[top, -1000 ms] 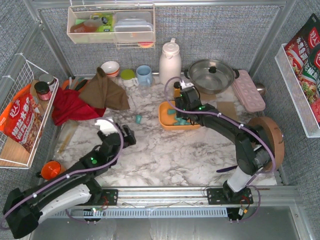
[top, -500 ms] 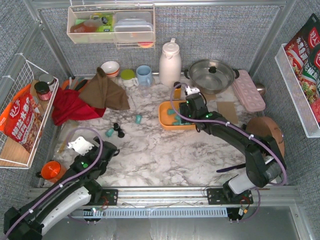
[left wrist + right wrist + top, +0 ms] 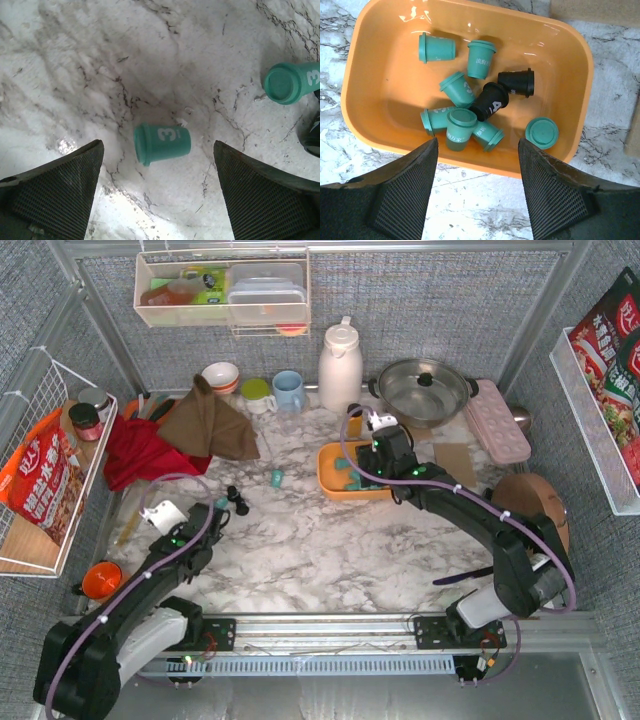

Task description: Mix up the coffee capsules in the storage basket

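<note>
L fingers (image 3: 60,190): I see them wide, empty, either side of a teal capsule (image 3: 162,144) lying on the counter (image 3: 75,60) | R fingers (image 3: 395,195): parted, empty, above orange storage basket (image 3: 375,100) | coffee capsules (image 3: 481,59): teal and black, clustered inside it

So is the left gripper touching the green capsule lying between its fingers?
Apart. The left wrist view shows bare marble on both sides of the green capsule, between it and each finger of the open left gripper.
</note>
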